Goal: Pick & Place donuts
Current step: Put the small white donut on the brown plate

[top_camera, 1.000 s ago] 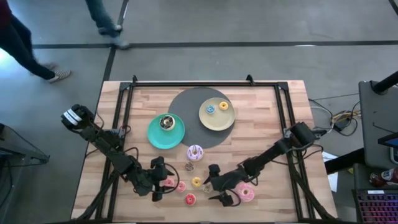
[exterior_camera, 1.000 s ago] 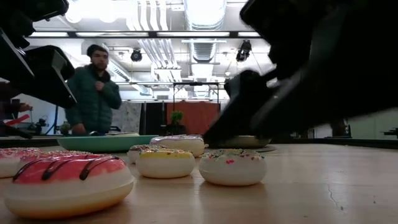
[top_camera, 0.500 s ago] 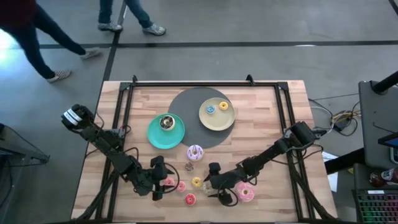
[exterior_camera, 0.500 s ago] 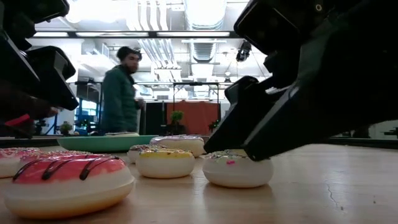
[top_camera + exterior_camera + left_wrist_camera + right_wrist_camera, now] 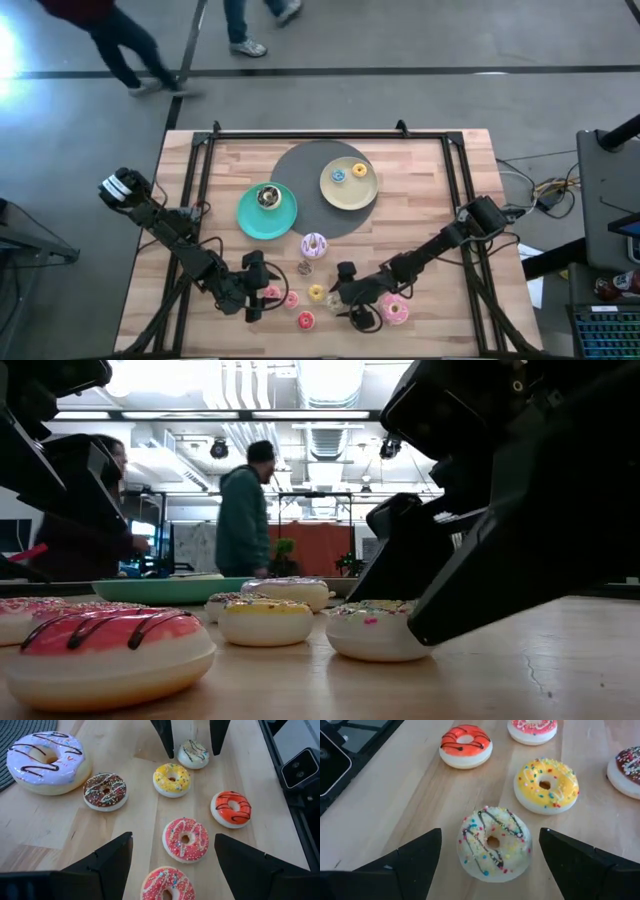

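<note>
Straddling the small white donut (image 5: 493, 843) with fingers spread wide, right gripper (image 5: 490, 865) low over the table's near edge, nothing clamped yet. Hovering close by, left gripper (image 5: 172, 865) also spread apart over two pink donuts (image 5: 186, 839). Sitting already on plates: a brown donut on the teal plate (image 5: 250, 222), two tiny ones on the pale-yellow plate (image 5: 347, 194). Still lying loose on the wooden table (image 5: 420, 200): yellow donut (image 5: 546, 785), red donut (image 5: 465, 745), chocolate donut (image 5: 105, 791), big lilac donut (image 5: 46, 755). Looking roughly a third done.
</note>
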Robot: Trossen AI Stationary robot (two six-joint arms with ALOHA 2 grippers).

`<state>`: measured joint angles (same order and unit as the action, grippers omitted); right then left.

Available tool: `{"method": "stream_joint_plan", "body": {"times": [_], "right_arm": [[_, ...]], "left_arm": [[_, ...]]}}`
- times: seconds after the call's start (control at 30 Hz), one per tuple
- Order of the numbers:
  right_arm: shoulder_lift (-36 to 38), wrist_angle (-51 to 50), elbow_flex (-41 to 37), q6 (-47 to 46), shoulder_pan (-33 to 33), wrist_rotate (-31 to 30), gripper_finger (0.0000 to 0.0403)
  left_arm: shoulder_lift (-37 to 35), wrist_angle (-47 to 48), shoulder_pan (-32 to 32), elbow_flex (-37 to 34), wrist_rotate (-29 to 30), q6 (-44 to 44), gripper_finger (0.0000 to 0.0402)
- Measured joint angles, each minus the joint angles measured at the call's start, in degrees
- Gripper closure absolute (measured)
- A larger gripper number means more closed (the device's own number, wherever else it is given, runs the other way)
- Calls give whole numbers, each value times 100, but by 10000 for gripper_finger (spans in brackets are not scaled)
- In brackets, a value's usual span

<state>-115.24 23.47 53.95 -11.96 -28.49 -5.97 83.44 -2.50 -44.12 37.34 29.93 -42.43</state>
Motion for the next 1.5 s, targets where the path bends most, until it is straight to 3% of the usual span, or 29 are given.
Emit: {"method": "stream_joint_plan", "body": {"times": [0.47,0.9,1.5], "right_arm": [[0,-93,-7,-117,0,-6,80],[0,-86,-7,-95,2,-17,168],[28,-63,-7,114,4,-14,219]], "left_arm": [[0,0,-1,0,0,-7,145],[0,0,0,0,-2,-25,145],[0,0,-2,0,-2,-29,145]]}}
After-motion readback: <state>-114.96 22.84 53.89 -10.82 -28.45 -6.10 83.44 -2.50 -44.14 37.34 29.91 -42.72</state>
